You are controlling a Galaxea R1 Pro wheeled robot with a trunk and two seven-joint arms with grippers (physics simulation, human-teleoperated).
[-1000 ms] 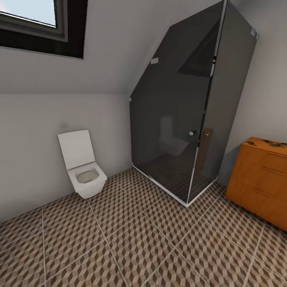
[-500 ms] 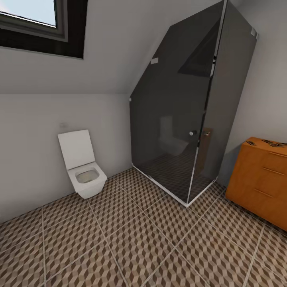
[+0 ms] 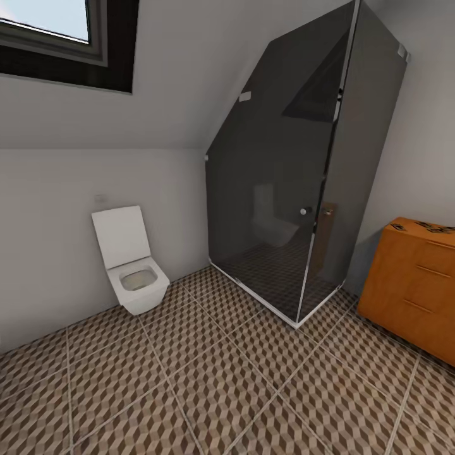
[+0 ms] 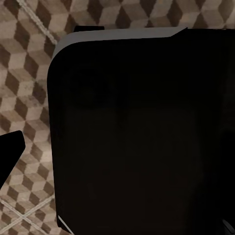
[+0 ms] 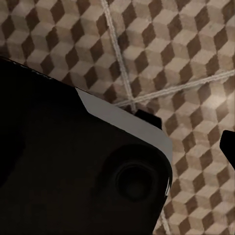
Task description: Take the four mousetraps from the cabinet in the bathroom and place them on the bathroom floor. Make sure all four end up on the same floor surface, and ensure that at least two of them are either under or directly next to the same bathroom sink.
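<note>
Over at the right edge of the head view sits the orange-brown cabinet (image 3: 414,287), just past the dark glass shower enclosure (image 3: 303,183). On its top there are a few small dark bits that look like the mousetraps (image 3: 431,226), but they're too small for me to count, so no idea if all four are there. The bathroom floor (image 3: 208,379) with the cube-pattern tiles has no traps on it that I can see, and it's the same patterned tile in both wrist views. A white toilet (image 3: 129,262) hangs on the left wall under the window (image 3: 54,28).

So my read: the task is basically at zero. Nothing carried, nothing placed; the robot has yet to get close to the cabinet, and after that find the sink.

Hand state: both wrist views are mostly dark robot body, so I can't tell for either one whether it's wide or narrow.
</note>
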